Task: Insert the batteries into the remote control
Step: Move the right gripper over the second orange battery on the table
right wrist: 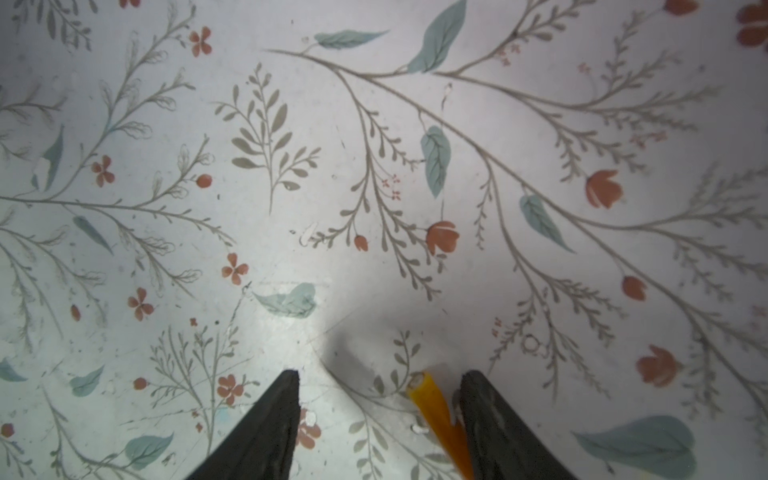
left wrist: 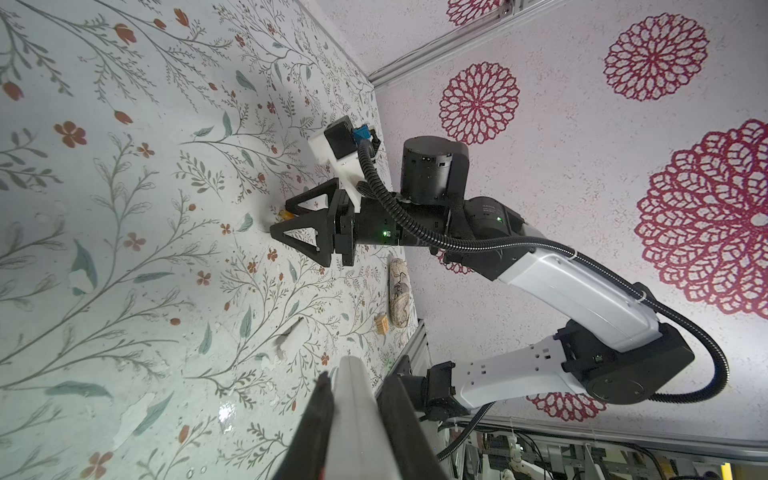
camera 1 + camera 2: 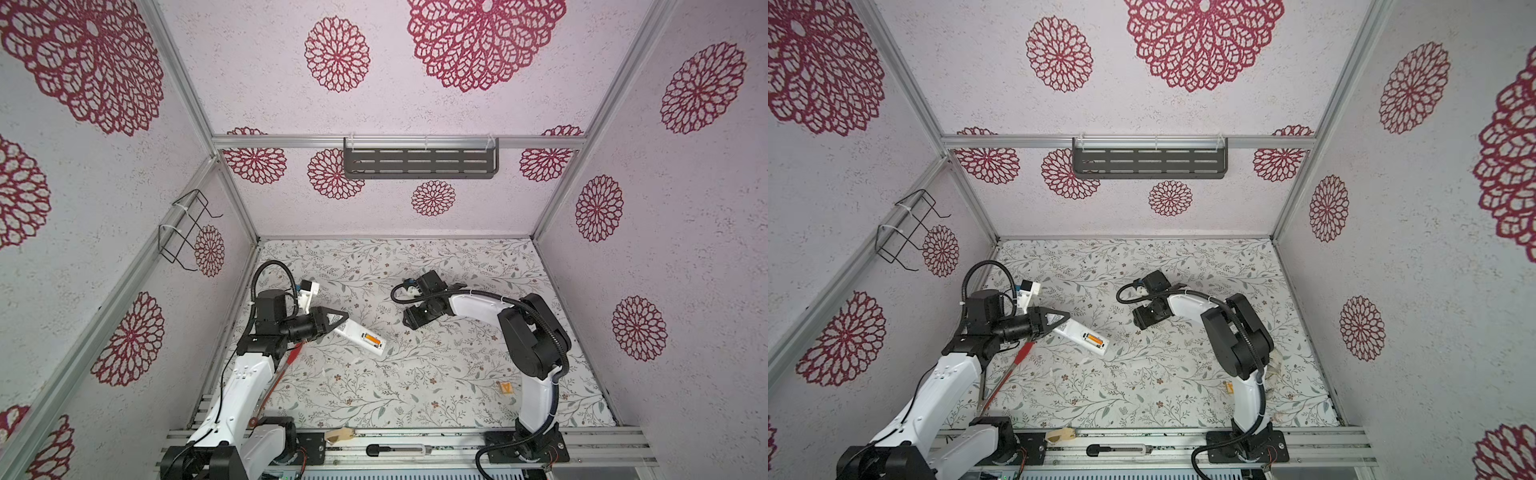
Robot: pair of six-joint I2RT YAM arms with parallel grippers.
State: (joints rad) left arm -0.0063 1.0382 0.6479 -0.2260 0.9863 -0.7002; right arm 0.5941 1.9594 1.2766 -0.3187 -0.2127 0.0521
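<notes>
Battery [image 1: 438, 415] between right fingers [image 1: 266, 432], seemingly touching one.

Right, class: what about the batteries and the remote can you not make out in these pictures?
Remote control: button face turned away in both top views.
Loose battery: hidden beneath the right gripper in both top views; one end cut off by the right wrist view's edge.
Seated battery: too small in top views to read its polarity.

Wide bare table [image 3: 419, 374] through the middle and far side, easy passage there. The remote control [image 3: 359, 333] slants in from the left. A red-handled tool [image 3: 293, 355] lies along the left edge, and a small orange tag [image 3: 505, 387] sits by the arching right arm [image 3: 536, 332].
</notes>
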